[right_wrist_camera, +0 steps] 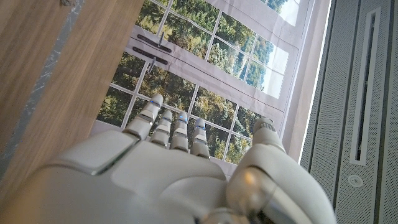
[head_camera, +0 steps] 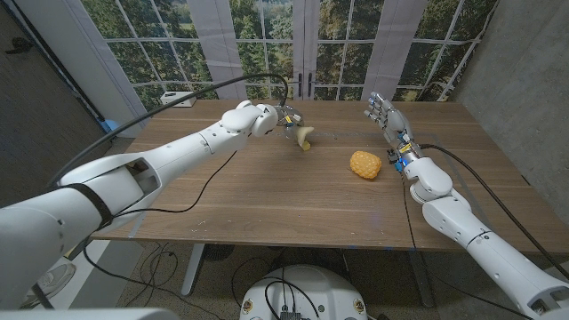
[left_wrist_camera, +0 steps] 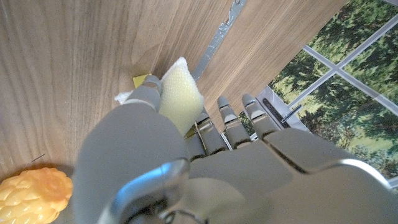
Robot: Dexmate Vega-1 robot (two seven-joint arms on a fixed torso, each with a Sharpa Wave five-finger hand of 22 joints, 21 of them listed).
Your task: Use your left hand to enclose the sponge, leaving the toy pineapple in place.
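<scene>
Sponge (left_wrist_camera: 181, 92) pinched in left hand (head_camera: 286, 118) fingers (left_wrist_camera: 144, 98), long axis pointing down toward surface (head_camera: 267, 191); toy pineapple (head_camera: 365, 164) lies right (well apart). Right hand (head_camera: 384, 116) fingers spread, empty.

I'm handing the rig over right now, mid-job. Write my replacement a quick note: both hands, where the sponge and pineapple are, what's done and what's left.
Left hand: holds the pale yellow foam sponge between thumb and fingers; in the head view the sponge hangs below the hand, apparently just off the wooden table.
Right hand: holds nothing, fingers apart, raised near the table's far right side.
Yellow bumpy toy pineapple: lies on the table between the two hands, apart from both.
Done: the sponge is gripped by the left hand; the pineapple is untouched.
Left: confirm the fingers close fully around the sponge, and keep clear of the pineapple.
</scene>
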